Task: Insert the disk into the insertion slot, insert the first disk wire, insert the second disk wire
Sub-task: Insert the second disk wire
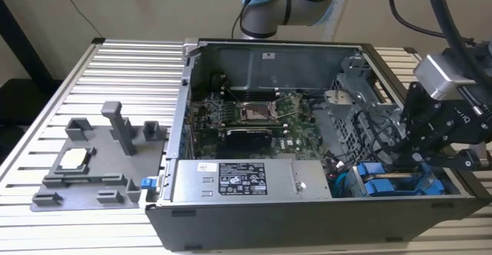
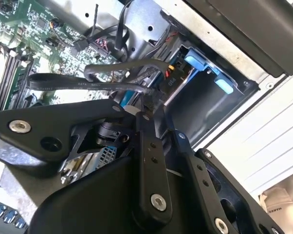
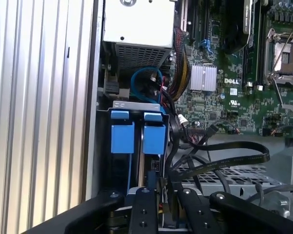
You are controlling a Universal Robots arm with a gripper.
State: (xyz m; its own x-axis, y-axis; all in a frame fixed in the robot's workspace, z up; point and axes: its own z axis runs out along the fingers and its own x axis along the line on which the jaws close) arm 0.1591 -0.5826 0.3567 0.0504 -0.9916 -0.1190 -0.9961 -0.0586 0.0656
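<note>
A: Where is the gripper [image 1: 411,151]?

B: In the exterior view it hangs inside the open computer case [image 1: 254,232], low at the exterior view's right end, over the drive cage [image 1: 361,105]. Just under it sit two blue carrier fronts.

A: And the disk [image 3: 154,139]?

B: In the first wrist view two blue-fronted drives stand side by side in the cage. The one nearer the motherboard [image 3: 234,73] lines up with the gripper, and I take it for the disk; it sits in the insertion slot [image 3: 137,104], its blue front level with the other drive [image 3: 122,138] beside it.

A: Is the gripper spread or pinched?

B: Its fingers [image 3: 145,204] are drawn close together at the disk's rear edge, with something dark between them. It may be a connector, though I cannot tell for sure.

A: Cables?

B: A flat black cable [image 3: 234,158] loops across near the gripper in both wrist views, and a blue cable [image 3: 141,80] curls beside the grey power-supply box [image 1: 250,180].

A: Anything outside the case?

B: A grey fixture plate [image 1: 89,163] lies on the ribbed counter [image 1: 123,65] at the exterior view's left.
</note>
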